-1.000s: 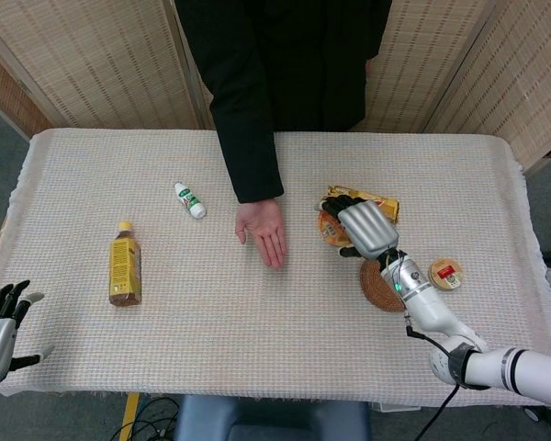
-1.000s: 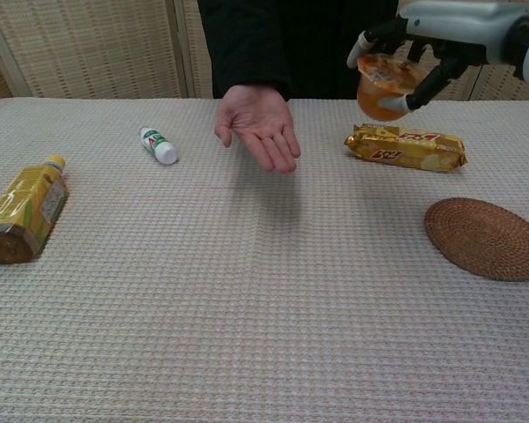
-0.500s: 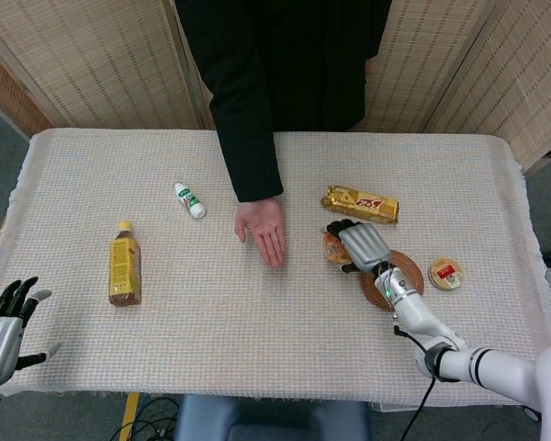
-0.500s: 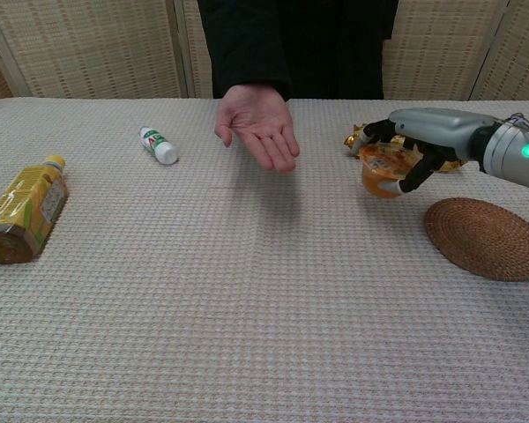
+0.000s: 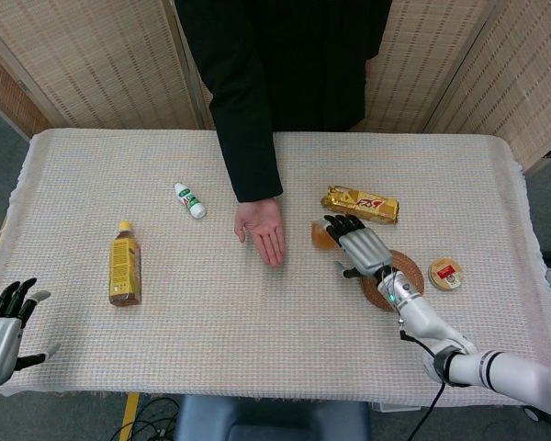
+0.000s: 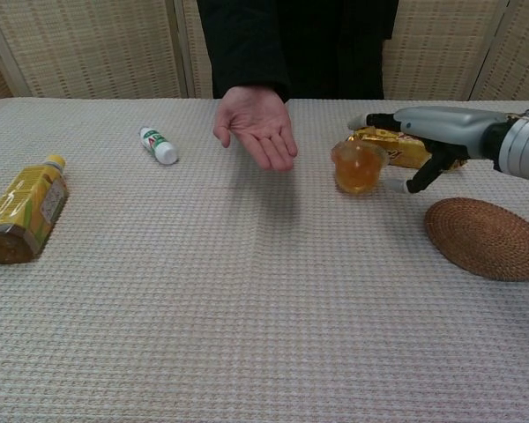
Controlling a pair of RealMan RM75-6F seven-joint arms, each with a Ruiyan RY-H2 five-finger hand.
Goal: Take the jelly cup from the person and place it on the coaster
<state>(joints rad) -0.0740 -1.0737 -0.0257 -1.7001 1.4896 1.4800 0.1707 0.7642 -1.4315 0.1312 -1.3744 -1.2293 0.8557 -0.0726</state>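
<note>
The orange jelly cup (image 5: 322, 235) (image 6: 359, 166) lies on its side on the tablecloth, left of the round woven coaster (image 5: 374, 288) (image 6: 487, 238) and apart from it. My right hand (image 5: 356, 244) (image 6: 420, 139) hovers just right of the cup with its fingers spread, and nothing is gripped in it. Its forearm crosses over part of the coaster in the head view. The person's hand (image 5: 264, 230) (image 6: 258, 126) lies palm up and empty, left of the cup. My left hand (image 5: 2, 329) hangs open off the table's near left corner.
A gold snack packet (image 5: 360, 204) (image 6: 404, 146) lies right behind the cup and my right hand. A small round tin (image 5: 445, 273) sits right of the coaster. A yellow bottle (image 5: 124, 265) (image 6: 21, 208) and a small white bottle (image 5: 190, 200) (image 6: 159, 145) lie on the left.
My right hand came down from above the packet with the cup and let go. The cup now lies on its side on the cloth, further left than it was half a second ago.
</note>
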